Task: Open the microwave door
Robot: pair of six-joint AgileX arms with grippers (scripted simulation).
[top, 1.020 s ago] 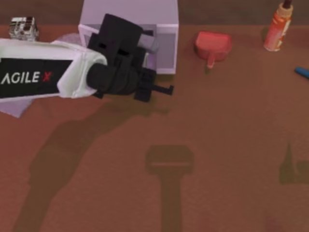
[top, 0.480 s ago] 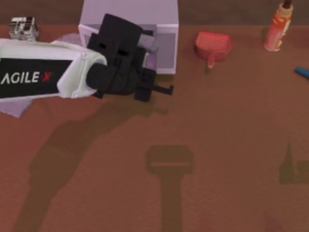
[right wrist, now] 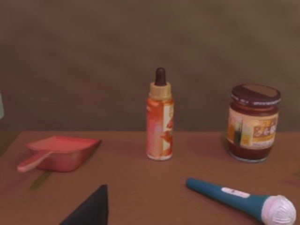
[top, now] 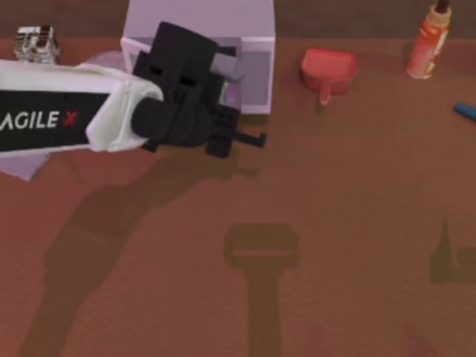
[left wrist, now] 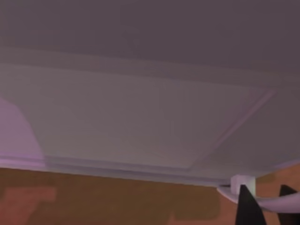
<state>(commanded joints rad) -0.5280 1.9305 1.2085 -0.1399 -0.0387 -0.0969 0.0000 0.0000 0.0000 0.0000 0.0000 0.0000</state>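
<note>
Over the last second our left hand [top: 249, 137] has barely shifted, so we judge the pull slow; its fingers, gap unclear to us, sit at the handle of the microwave door [left wrist: 140, 122], swung out from the microwave [top: 199, 30] at the bench's far-left.

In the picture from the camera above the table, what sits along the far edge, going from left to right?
Small metal cube → microwave, with the left gripper in front of it → red scoop → orange bottle → blue microphone tip.
</note>
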